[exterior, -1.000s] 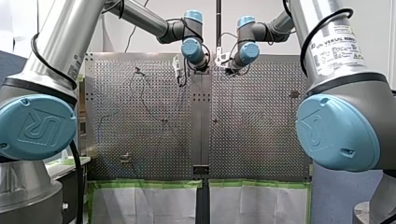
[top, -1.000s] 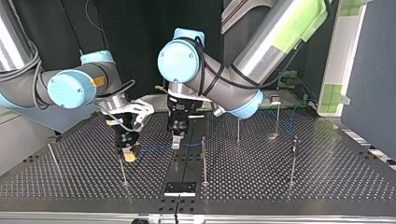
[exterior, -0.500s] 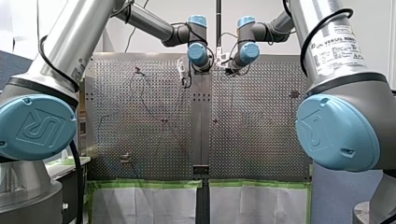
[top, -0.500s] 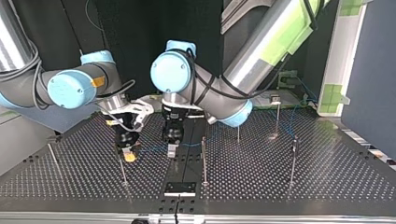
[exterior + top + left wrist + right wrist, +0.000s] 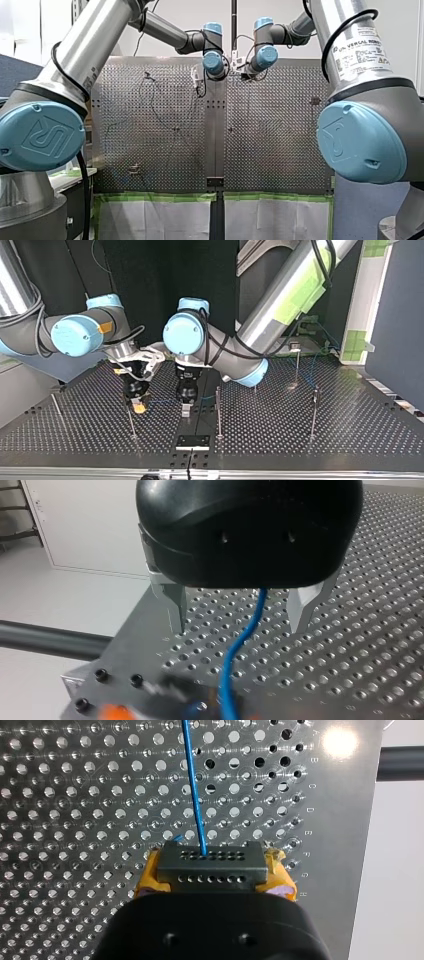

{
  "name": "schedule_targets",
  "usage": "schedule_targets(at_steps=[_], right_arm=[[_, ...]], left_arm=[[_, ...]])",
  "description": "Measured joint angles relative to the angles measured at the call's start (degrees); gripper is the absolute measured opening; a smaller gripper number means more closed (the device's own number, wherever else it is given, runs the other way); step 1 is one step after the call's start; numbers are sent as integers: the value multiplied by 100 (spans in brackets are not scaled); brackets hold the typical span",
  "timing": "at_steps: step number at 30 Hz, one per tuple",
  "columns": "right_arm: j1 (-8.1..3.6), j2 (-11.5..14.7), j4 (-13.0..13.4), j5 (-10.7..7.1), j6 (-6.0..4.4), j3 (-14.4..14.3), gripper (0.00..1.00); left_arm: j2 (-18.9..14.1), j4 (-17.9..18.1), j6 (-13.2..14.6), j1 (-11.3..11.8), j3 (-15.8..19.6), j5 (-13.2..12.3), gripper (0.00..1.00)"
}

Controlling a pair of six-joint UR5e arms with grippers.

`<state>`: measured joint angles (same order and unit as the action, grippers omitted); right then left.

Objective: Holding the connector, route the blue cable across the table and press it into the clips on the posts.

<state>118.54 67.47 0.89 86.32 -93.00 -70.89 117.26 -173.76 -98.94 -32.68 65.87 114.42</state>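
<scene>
Connector [image 5: 211,862]: clamped between right gripper's [image 5: 214,879] yellow pads, as anchor; blue cable [image 5: 195,795] runs from it above perforated table [image 5: 75,795], passing between left gripper's [image 5: 240,622] wide-spread fingers, unpinched, likely to guide it toward posts [image 5: 218,410].

My right gripper [image 5: 137,408], yellow-padded, hangs just beside a thin post [image 5: 131,422]; the blue cable [image 5: 162,401] runs, seemingly, to my left gripper [image 5: 185,409] mid-table.
</scene>
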Motion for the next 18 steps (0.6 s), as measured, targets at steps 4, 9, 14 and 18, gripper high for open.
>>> schedule_targets(at_steps=[4, 9, 14, 18], right_arm=[[0, 0, 0, -1, 0, -1, 0], [-1, 0, 0, -14, 0, 0, 0], [-13, 0, 4, -17, 0, -1, 0], [-17, 0, 5, -18, 0, 0, 0]], left_arm=[[169, -96, -26, 36, -104, -34, 100], [283, -74, -89, 82, -205, -28, 100], [298, -57, -113, 142, -247, -22, 100], [299, -55, -118, 155, -251, 2, 100]])
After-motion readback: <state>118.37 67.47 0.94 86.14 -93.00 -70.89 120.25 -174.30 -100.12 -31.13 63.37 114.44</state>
